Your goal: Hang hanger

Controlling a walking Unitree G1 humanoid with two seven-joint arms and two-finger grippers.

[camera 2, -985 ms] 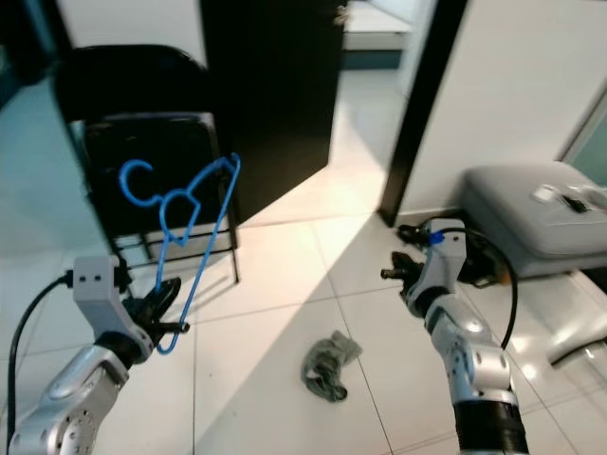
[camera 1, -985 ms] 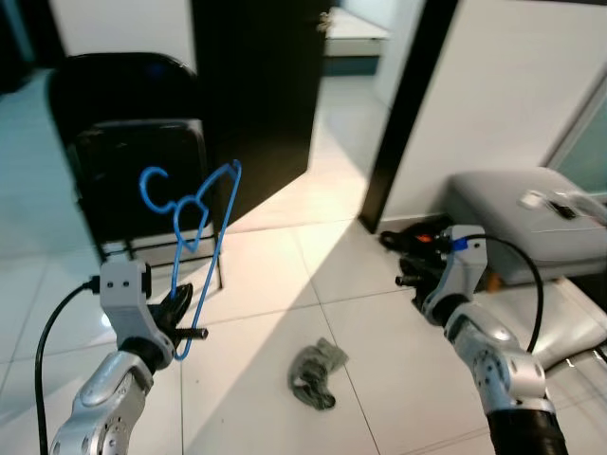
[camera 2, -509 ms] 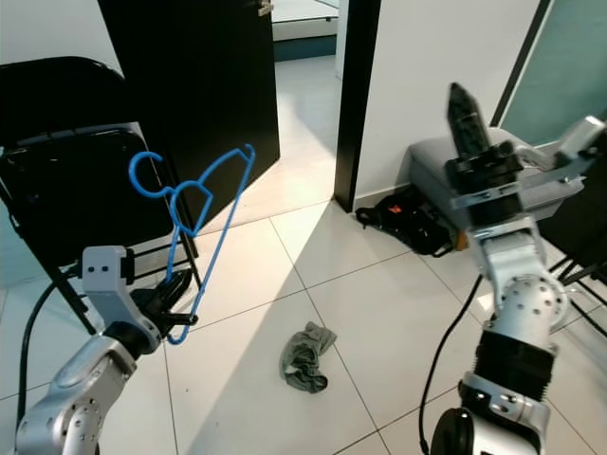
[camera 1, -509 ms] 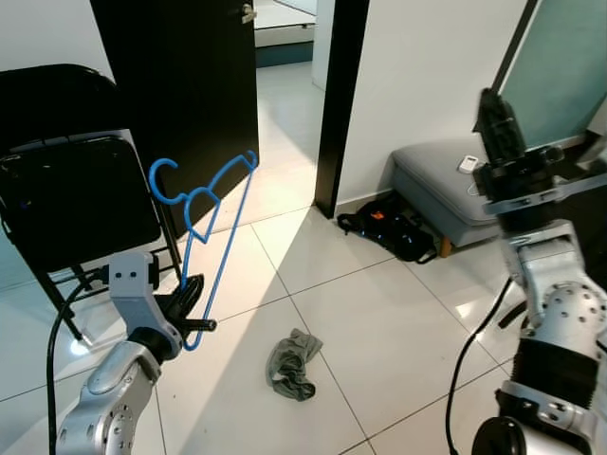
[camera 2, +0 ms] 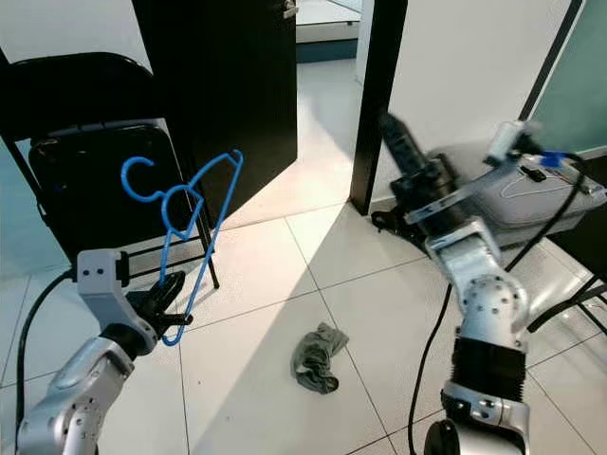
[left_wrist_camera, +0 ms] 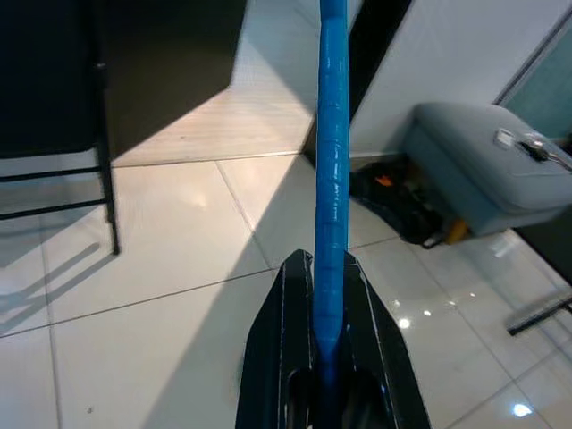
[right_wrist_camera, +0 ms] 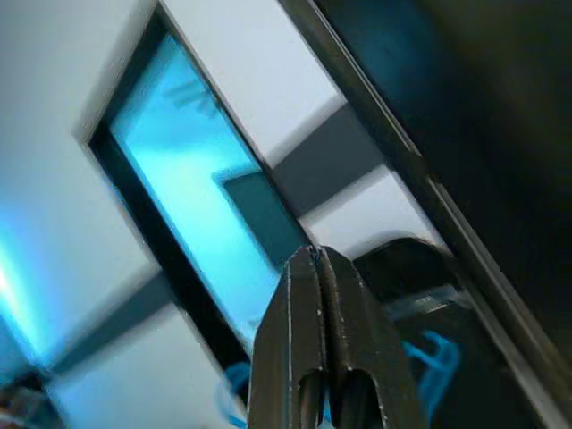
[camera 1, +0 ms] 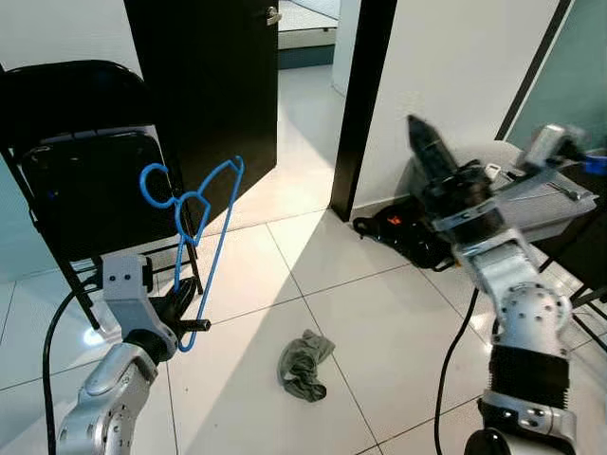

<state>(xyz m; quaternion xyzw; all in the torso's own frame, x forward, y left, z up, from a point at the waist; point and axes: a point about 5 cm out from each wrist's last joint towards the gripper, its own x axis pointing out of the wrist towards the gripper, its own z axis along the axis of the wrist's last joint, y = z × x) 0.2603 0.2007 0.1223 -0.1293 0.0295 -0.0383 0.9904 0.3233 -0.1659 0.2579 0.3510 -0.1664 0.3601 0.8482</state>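
Left pincer (camera 1: pixel 186 320) is clamped on the bottom corner of the blue hanger (camera 1: pixel 204 242), which stands nearly upright, long axis vertical, hook (camera 1: pixel 152 185) on top curling toward the robot's left, right in front of the black folding chair (camera 1: pixel 81 171). Looks like the carry step, nothing hung yet. Next it needs a rail or edge to catch that hook on. Right pincer (right_wrist_camera: pixel 315 268) is pinched shut on nothing, raised near the doorway.

Bright daylight streams through the doorway (camera 1: pixel 308 38) onto glossy tiles (camera 1: pixel 379 322) — a hard diagonal shadow, small glints. The right wrist view is motion-blurred — teal-tinted.
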